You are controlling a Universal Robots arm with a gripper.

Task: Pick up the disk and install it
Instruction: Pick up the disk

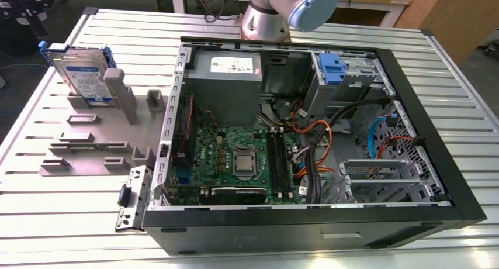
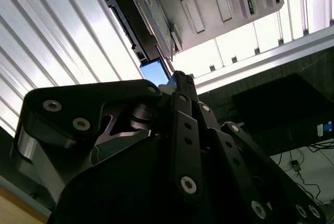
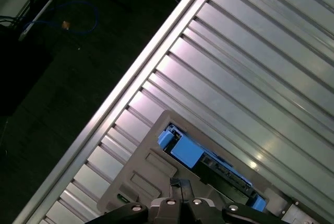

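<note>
The disk, silver with a white-and-blue label and blue rails, stands on edge in the grey slotted holder at the exterior view's left. In both wrist views my gripper hovers some way above the disk, apart from it. Its black fingers meet at the tips, shut with nothing between them. The open computer case lies to the holder's right in the exterior view, and a drive bay with a blue latch sits at its far corner.
The arm's grey and blue joint stands behind the case. The ribbed metal table ends at an edge close to the holder, with dark floor and cables beyond. Inside the case are a motherboard and loose orange and blue wires.
</note>
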